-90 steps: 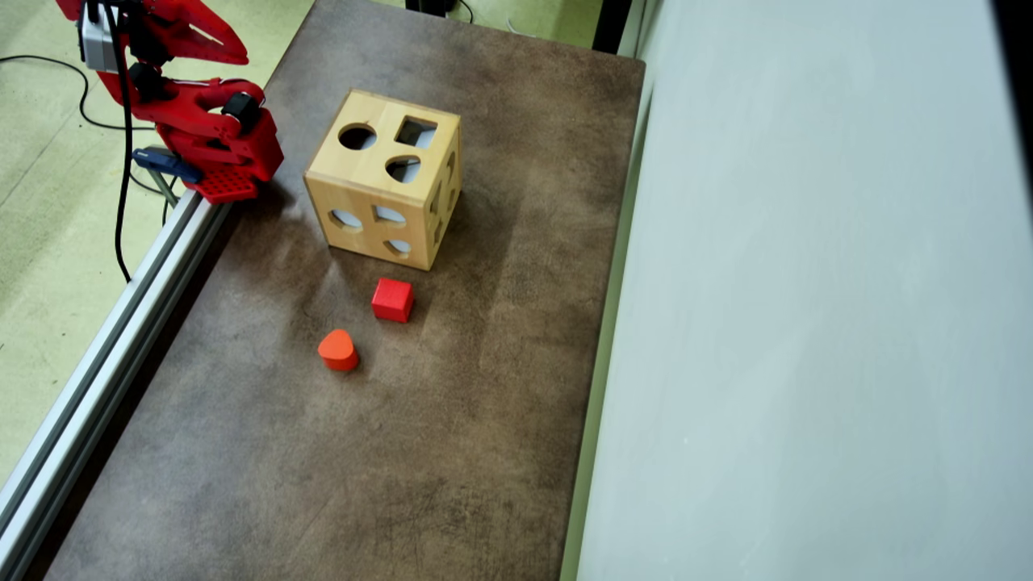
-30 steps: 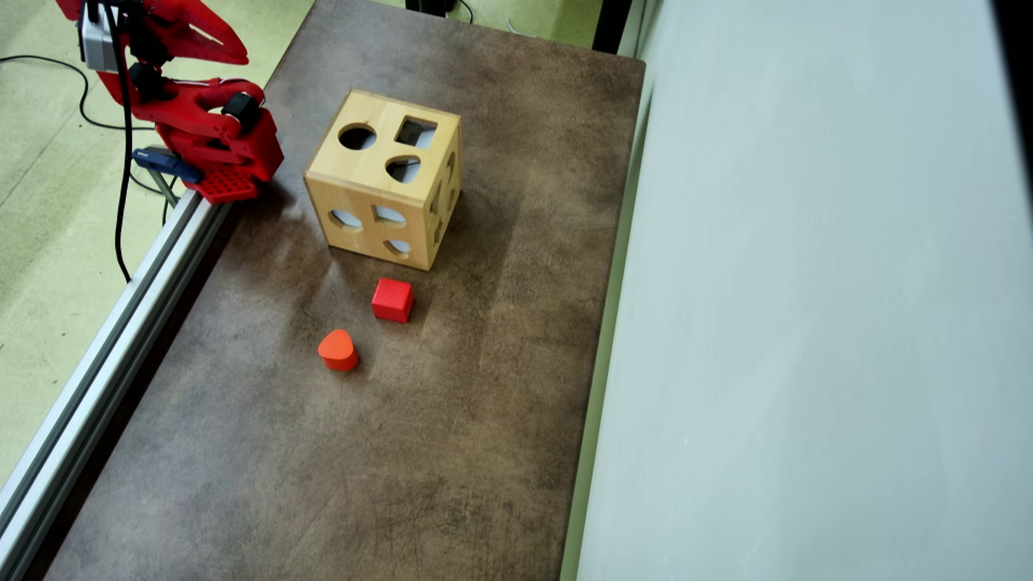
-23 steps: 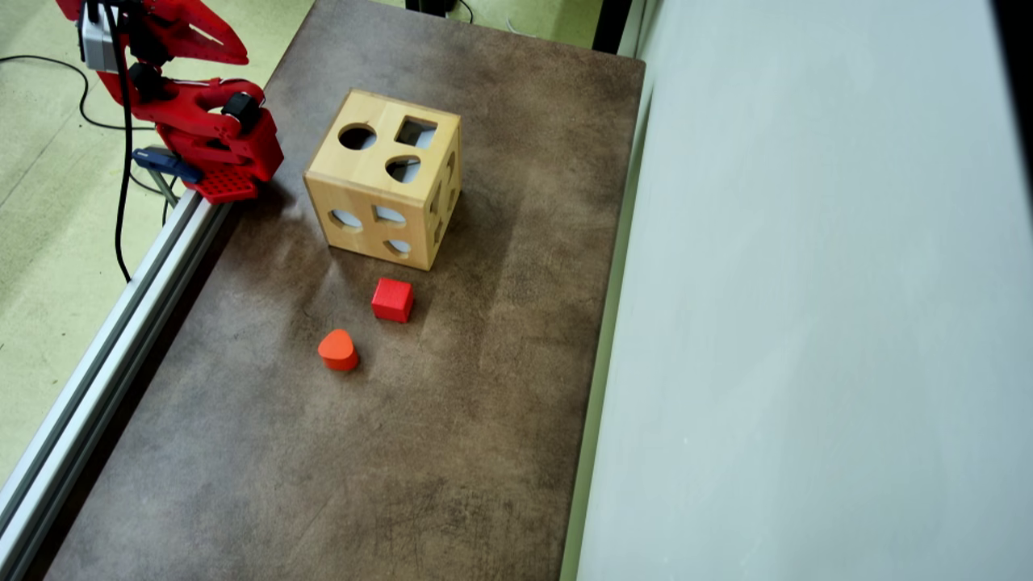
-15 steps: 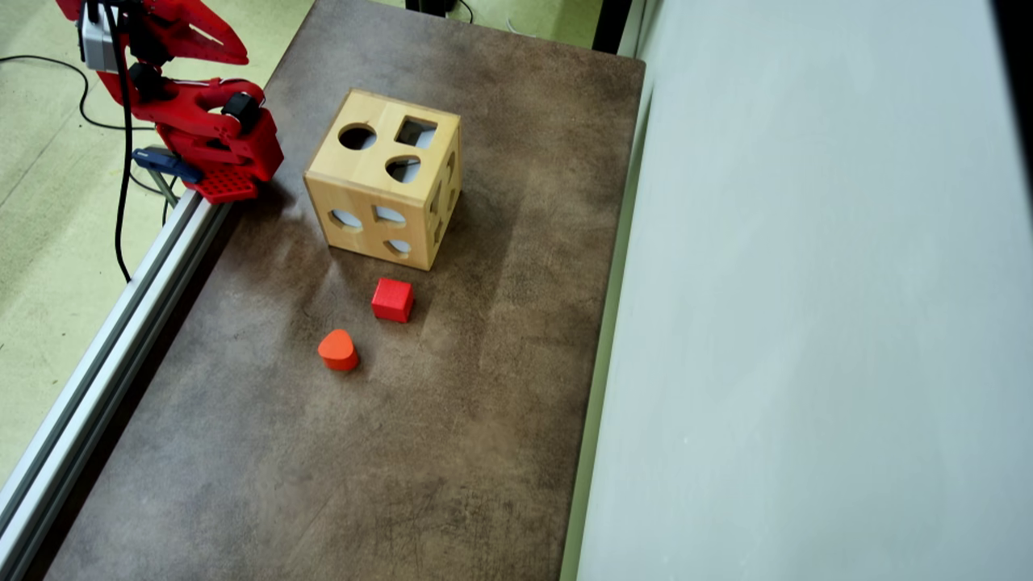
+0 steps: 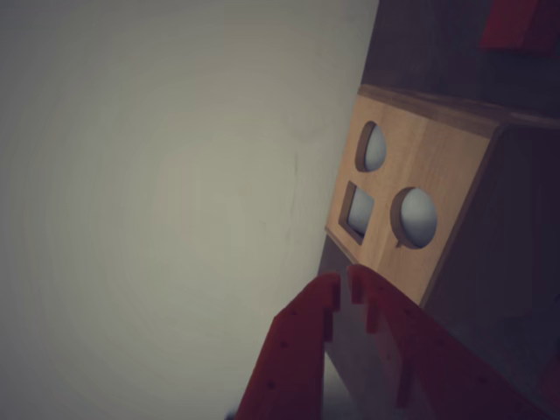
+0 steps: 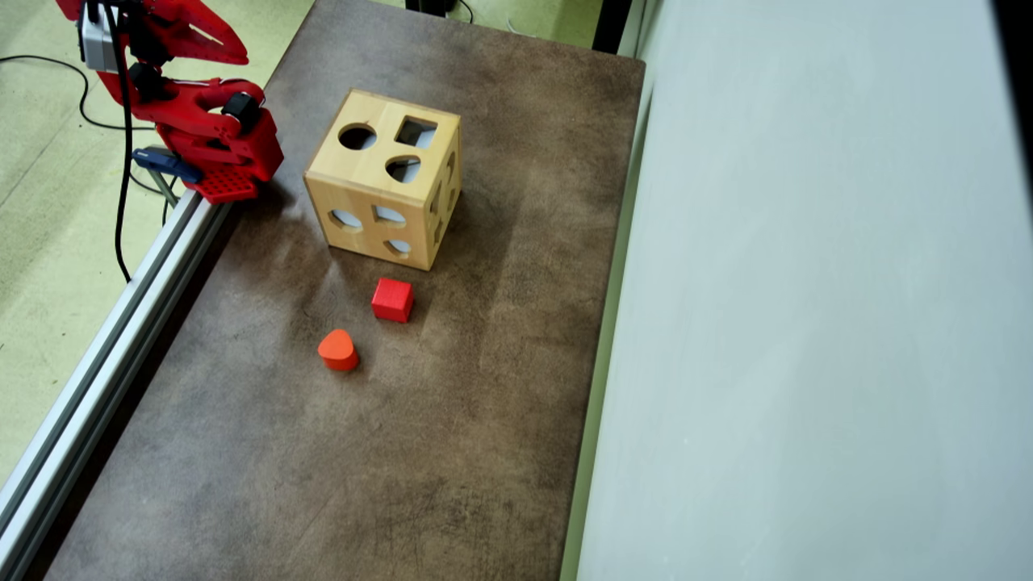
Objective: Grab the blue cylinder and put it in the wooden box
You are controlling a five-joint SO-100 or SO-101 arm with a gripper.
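The wooden box [image 6: 379,177] stands on the brown table, with round, square and rounded-triangle holes in its top and sides. The wrist view shows its holed top face [image 5: 420,175] just beyond my fingertips. My red gripper [image 5: 344,284] is shut with nothing between its fingers. In the overhead view the gripper [image 6: 240,55] is folded back over the arm's base at the top left, well apart from the box. The blue cylinder is out of view in both views.
A red cube [image 6: 392,299] and an orange rounded-triangle block [image 6: 337,349] lie on the table in front of the box. A pale wall [image 6: 807,323] borders the table's right side. An aluminium rail [image 6: 105,355] runs along its left edge.
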